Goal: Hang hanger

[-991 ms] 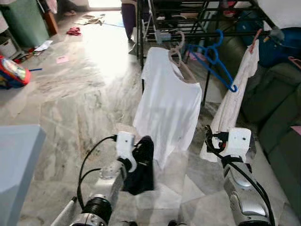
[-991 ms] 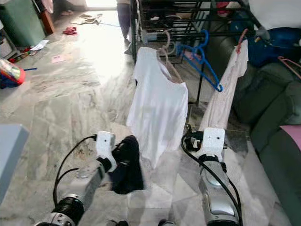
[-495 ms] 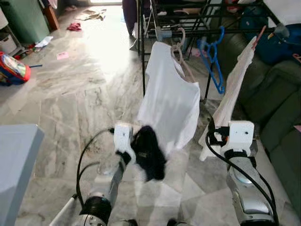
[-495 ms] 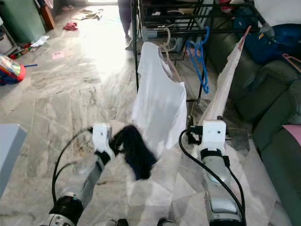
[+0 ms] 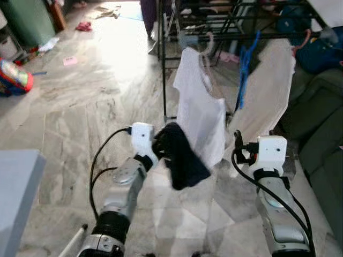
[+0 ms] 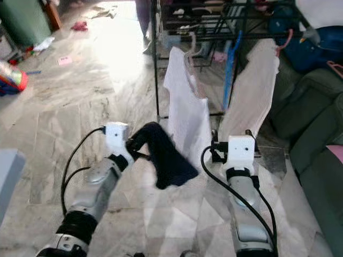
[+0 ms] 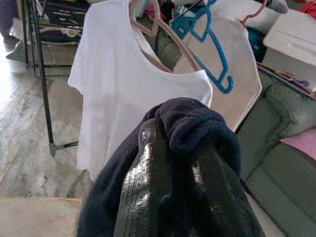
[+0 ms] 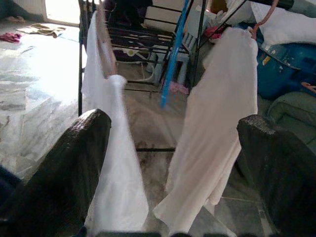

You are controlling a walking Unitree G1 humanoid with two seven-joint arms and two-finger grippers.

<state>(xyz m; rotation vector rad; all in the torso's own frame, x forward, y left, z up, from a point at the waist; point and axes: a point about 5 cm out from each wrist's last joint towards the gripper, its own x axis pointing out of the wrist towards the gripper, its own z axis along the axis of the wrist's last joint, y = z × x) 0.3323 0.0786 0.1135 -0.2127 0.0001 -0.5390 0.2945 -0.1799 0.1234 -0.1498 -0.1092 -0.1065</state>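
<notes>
The left pincer (image 7: 173,187) is pinching a dark cloth (image 5: 182,158) near the white shirt (image 5: 201,115); the right pincer (image 8: 173,163) is hovering spread.

Silver arms, white wrist boxes, looping black cables, textured black fingers (image 8: 276,163).

**Location: Lived-In Home, Laundry Area**

The floor (image 5: 80,112) is polished grey marble tile. A black metal drying rack (image 6: 203,21) carries a white T-shirt (image 5: 201,115) and a cream garment (image 6: 252,85) on hangers. A dark green sofa (image 5: 321,134) stands beside the rack. A toy (image 5: 13,77) and scattered clothes (image 5: 83,25) lie on the floor.
</notes>
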